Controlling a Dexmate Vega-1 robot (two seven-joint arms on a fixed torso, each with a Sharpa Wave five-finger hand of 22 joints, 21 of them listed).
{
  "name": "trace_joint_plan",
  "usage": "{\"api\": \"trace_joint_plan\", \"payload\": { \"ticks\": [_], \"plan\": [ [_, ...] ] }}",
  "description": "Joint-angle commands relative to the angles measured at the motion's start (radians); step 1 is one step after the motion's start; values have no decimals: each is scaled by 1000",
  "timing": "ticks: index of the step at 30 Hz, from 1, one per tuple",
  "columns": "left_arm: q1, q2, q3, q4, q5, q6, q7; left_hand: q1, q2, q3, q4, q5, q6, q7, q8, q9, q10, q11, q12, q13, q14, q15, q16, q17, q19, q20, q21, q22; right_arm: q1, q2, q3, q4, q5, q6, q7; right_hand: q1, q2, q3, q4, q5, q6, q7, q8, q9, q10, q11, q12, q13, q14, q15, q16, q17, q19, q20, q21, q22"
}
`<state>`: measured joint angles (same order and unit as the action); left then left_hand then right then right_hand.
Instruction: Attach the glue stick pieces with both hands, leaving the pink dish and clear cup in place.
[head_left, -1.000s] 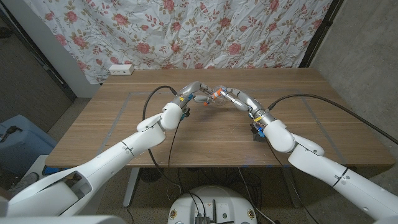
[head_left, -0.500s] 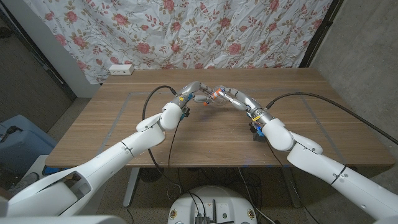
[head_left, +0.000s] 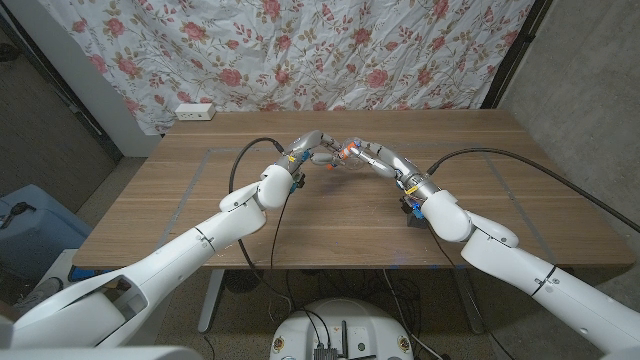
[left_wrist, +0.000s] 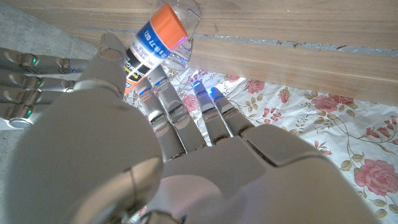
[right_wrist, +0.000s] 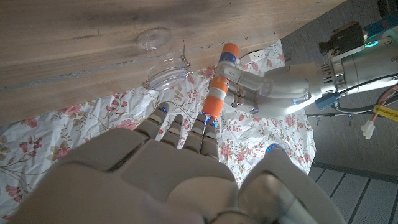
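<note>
An orange-and-white glue stick (head_left: 344, 152) hangs just above the far middle of the table, between my two hands. My left hand (head_left: 315, 148) grips one end; its thumb and fingers close around the stick (left_wrist: 151, 41). My right hand (head_left: 370, 156) meets it from the other side, and its fingertips (right_wrist: 208, 119) touch the stick's (right_wrist: 219, 87) near end. The left hand (right_wrist: 268, 87) shows across from them, wrapped on the stick's far part. A clear cup (right_wrist: 159, 61) stands on the table just beyond the stick, also seen as the clear cup (left_wrist: 182, 18).
A white power strip (head_left: 194, 111) lies at the table's far left edge. Black cables (head_left: 248, 160) trail from both wrists over the wood. A floral curtain (head_left: 330, 50) hangs behind the table.
</note>
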<state>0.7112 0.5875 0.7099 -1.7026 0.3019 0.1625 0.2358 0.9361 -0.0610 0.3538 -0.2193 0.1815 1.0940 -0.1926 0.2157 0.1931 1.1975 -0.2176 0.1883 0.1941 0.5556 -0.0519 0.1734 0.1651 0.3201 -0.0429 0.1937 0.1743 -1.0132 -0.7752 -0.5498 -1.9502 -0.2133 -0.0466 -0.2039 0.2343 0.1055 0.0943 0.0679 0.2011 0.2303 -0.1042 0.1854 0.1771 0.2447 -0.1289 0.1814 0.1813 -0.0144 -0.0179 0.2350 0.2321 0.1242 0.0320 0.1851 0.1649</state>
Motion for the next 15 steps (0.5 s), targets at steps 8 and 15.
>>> {"api": "trace_joint_plan", "payload": {
  "ticks": [8, 15],
  "plan": [
    [4, -2, -1, -2, -1, 6, 11, -94, 111, 56, 49, 4, 50, 39, 3, 1, 7, -5, 6, 3, -4, -145, 7, 3, -6, -8, 5, 2, -6, -8, -2, -11, -13, -9, 4, -9, 5, 3, 4, 11, 9, 0, 5, 0, 7, -3, 5, 0, 1, -6, -2, 1, 5, 8, 8, 5],
    [4, -6, 0, 0, 0, 7, 17, -93, 112, 56, 49, 4, 52, 42, 3, 1, 8, -5, 7, 3, -4, -145, 6, 3, -6, -8, 5, 2, -7, -4, -7, -17, -29, -27, -3, -15, 10, 4, 7, 13, 12, 1, 6, 0, 10, -3, 6, -1, 1, -8, -2, 1, 6, 7, 8, 5]
  ]
}}
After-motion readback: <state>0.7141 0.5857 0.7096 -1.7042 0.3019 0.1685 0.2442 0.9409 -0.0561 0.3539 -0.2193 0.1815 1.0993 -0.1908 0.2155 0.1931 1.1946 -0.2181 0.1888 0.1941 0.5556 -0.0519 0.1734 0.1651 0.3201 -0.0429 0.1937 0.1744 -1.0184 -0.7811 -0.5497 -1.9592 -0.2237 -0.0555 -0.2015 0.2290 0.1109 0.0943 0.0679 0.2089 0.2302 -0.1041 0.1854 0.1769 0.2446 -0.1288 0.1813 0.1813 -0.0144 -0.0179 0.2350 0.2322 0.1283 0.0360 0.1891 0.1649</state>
